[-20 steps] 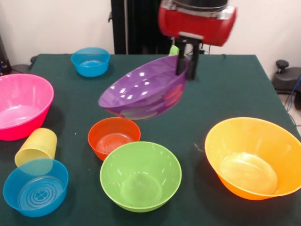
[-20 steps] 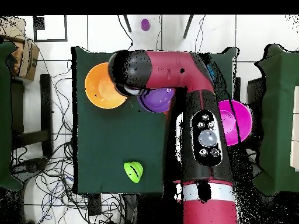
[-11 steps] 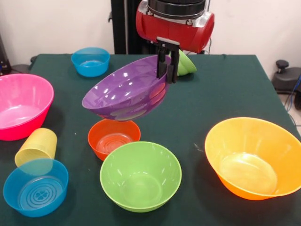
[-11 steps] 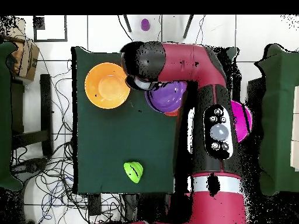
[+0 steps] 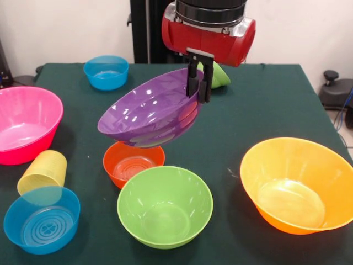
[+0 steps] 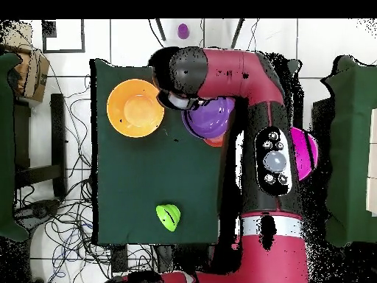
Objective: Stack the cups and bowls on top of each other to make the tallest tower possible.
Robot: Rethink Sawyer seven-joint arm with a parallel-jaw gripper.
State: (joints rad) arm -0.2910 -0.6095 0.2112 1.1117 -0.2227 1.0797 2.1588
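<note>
My gripper is shut on the right rim of a purple bowl, which hangs tilted in the air above the red-orange bowl. From above, the purple bowl shows under the arm, with a sliver of the red-orange bowl beside it. In front stands a lime green bowl. A big orange bowl sits at the right, and it appears again in the overhead view. The yellow cup lies tipped against a small blue bowl. A big pink bowl is at the left.
A second small blue bowl stands at the back left. Another lime green bowl lies tipped behind the gripper and shows alone near the table's edge in the overhead view. The arm covers much of the table from above.
The gripper carried the purple bowl slightly leftward above the red-orange bowl, and is still moving a little. The other bowls and the cup have not moved.
</note>
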